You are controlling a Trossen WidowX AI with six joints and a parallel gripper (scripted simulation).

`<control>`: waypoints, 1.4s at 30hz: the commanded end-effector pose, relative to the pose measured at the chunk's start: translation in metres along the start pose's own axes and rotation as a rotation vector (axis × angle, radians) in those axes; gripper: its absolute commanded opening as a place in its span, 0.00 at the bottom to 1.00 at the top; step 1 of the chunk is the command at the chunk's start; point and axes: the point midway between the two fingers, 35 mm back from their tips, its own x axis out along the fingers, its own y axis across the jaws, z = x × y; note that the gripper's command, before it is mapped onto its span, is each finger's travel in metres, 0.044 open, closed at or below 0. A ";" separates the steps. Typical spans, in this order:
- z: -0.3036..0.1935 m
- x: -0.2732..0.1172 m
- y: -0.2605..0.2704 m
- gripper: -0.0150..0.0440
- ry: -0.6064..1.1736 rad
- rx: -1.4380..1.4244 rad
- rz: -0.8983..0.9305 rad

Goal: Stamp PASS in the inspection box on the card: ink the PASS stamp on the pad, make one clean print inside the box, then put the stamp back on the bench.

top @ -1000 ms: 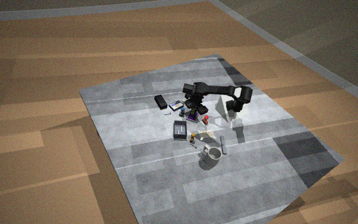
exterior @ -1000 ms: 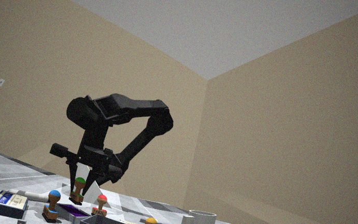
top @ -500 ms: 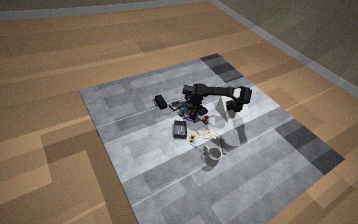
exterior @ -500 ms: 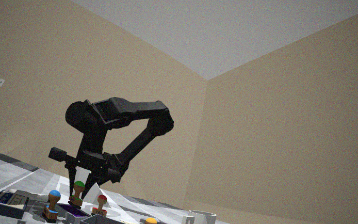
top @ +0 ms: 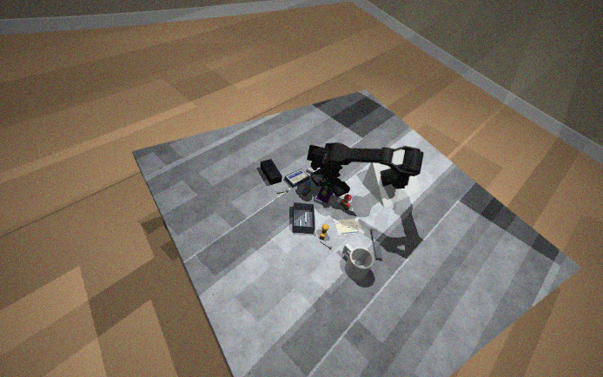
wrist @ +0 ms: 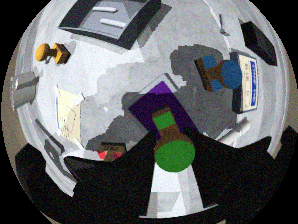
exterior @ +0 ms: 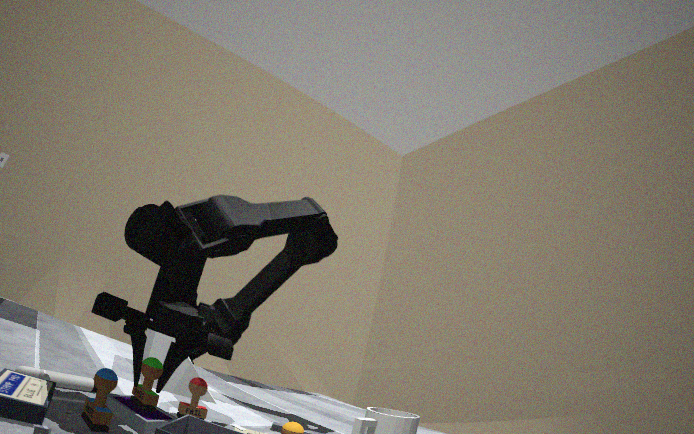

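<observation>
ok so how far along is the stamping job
Looks done: the green stamp is picked up. In hand: the gripper holds it at the purple pad, apparently inking. Left: print on the card, then return the stamp to the bench.

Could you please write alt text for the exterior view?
A black robot arm's gripper holds a green-topped stamp at a purple ink pad, between a blue-topped stamp and a red-topped FAIL stamp.

A bare room corner with plain tan walls (exterior: 555,242) and wood-plank flooring (top: 83,140).
</observation>
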 end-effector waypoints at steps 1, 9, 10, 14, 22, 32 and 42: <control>0.000 0.001 0.000 0.25 -0.002 0.006 0.003; 0.000 0.003 0.000 0.25 -0.002 0.000 0.003; 0.000 0.003 0.000 0.25 -0.002 0.000 0.003; 0.000 0.004 0.000 0.25 -0.002 0.000 0.003; 0.000 0.005 0.000 0.25 -0.002 0.000 0.003; 0.000 0.006 0.000 0.25 -0.002 0.000 0.003; 0.000 0.006 0.000 0.25 -0.002 0.000 0.003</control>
